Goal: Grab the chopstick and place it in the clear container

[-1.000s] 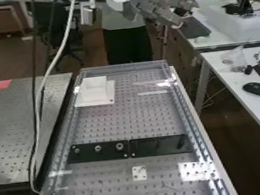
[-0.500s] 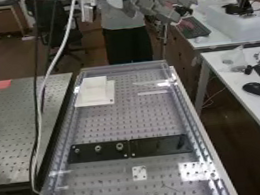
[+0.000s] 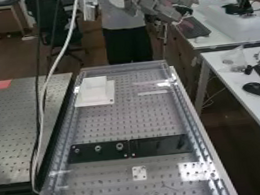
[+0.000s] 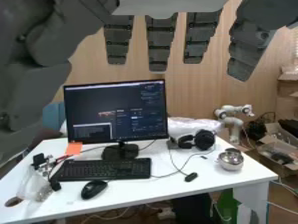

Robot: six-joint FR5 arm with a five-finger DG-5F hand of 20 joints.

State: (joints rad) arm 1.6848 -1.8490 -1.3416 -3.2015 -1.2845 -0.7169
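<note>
I've got the hand [image 3: 164, 2] beyond the bench's [image 3: 126, 122] far edge, fingers straight and apart. I can't tell chopstick from glare among the pale streaks [image 3: 152, 92] near the far right corner.

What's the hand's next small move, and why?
I'd swing the hand in over the bench, fingers left open. It hangs empty beyond the bench's far end, and the wrist view faces the desk and monitor. A pale streak lies near the bench's far right; I can't tell if it's the chopstick, so a closer look should come before any grab.
</note>
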